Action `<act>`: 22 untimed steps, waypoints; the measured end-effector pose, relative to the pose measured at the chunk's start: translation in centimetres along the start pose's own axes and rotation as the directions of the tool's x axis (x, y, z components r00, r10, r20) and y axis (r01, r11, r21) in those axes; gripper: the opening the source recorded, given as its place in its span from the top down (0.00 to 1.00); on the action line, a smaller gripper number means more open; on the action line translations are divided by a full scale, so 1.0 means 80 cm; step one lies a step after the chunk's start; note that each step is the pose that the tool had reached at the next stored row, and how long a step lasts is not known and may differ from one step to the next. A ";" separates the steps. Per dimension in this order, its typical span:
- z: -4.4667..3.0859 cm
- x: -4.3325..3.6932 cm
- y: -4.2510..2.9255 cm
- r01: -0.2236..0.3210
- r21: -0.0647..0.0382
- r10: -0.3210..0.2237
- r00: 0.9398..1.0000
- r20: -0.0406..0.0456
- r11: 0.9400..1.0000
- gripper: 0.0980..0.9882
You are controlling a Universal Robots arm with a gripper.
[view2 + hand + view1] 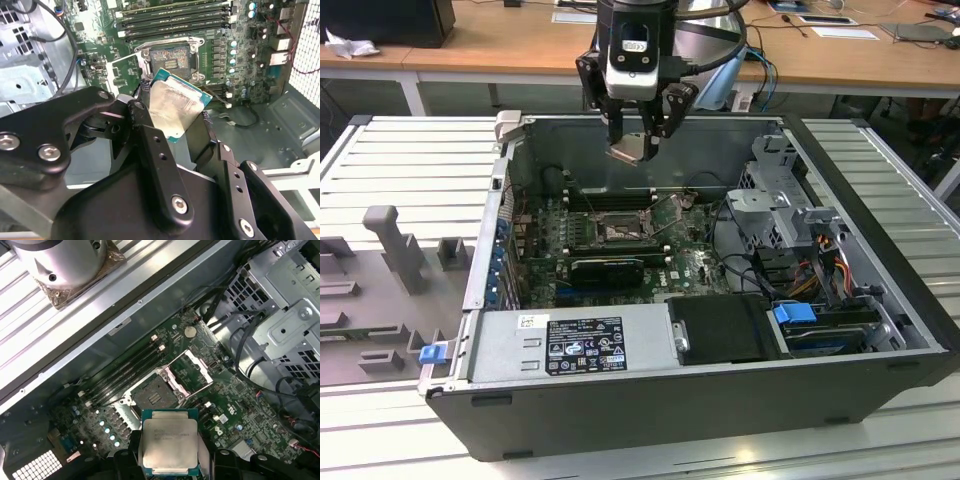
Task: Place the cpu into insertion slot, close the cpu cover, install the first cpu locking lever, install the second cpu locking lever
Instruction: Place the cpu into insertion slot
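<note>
The gripper (pixel 640 140) holds the cpu (pixel 169 441) above the insertion slot (pixel 152 390)

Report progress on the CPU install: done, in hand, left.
Done: the cpu is off its rest and gripped; the cpu cover stands open. In hand: the gripper holds the cpu above the computer case. Left: the insertion slot is empty, so seating the chip and every later step are not yet done.
</note>
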State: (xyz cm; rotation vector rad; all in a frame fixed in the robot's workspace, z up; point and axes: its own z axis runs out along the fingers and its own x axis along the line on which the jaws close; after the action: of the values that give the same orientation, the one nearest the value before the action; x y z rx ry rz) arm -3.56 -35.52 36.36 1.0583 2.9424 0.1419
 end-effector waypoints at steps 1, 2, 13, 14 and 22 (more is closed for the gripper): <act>0.0001 0.000 0.0000 -0.012 0.000 0.012 1.000 0.001 1.000 0.52; 0.0001 0.000 0.0000 -0.030 -0.001 0.030 1.000 0.003 1.000 0.52; 0.0046 0.000 -0.0004 -0.132 -0.003 0.132 0.991 0.012 0.991 0.52; 0.0055 0.000 -0.0005 -0.132 -0.003 0.132 0.991 0.012 0.991 0.52; 0.0078 0.000 -0.0007 -0.147 -0.004 0.147 0.989 0.013 0.989 0.52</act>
State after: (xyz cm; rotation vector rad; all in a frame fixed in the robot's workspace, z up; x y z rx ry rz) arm -3.56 -35.52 35.74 1.2703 2.8500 0.1399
